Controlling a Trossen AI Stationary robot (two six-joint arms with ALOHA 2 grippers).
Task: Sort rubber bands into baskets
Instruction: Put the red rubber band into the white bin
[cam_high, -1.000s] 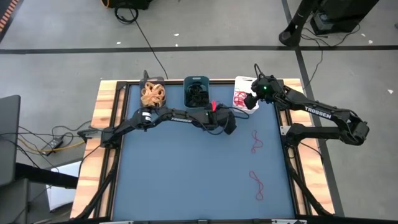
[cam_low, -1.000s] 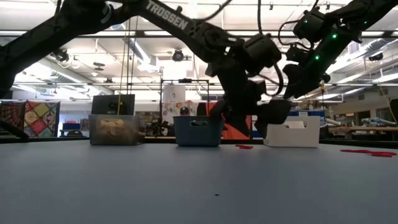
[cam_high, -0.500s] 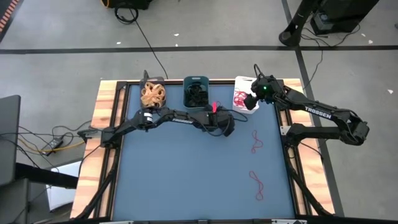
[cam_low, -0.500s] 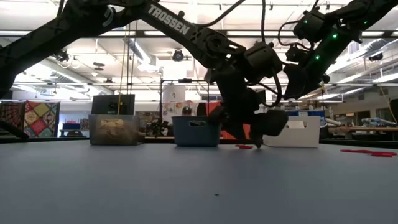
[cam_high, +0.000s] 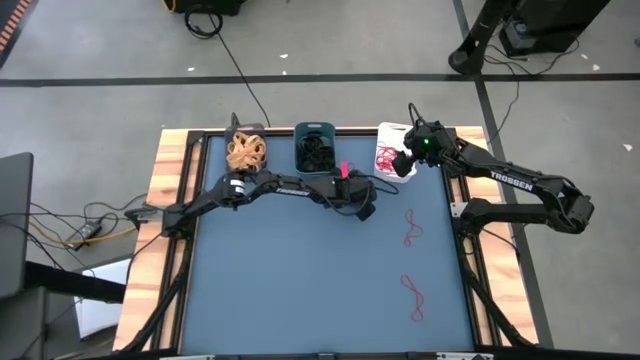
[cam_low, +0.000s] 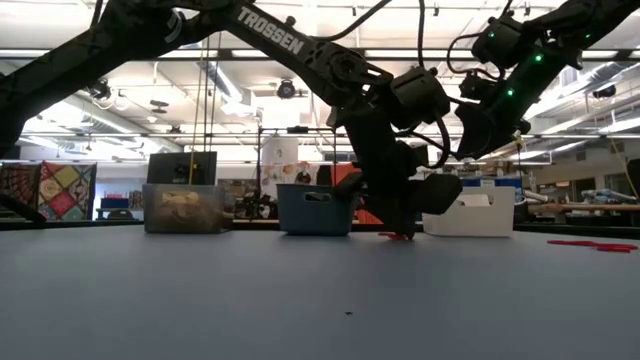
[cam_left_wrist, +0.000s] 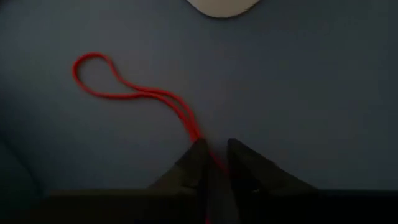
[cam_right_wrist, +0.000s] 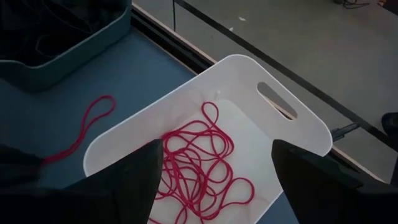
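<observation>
One red rubber band (cam_left_wrist: 134, 93) is between the closing fingers of the left gripper (cam_left_wrist: 212, 158), low on the mat for lifting, at about 7 o'clock from the white basket (cam_high: 398, 132), over which the right gripper (cam_right_wrist: 214, 158) hangs spread wide.

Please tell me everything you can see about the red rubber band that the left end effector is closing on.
The red rubber band is a thin, limp elastic loop lying flat on the blue table, pulled long and narrow with a rounded far end. Its near end runs between the fingertips of the left end effector. It lies beside the white basket.
</observation>
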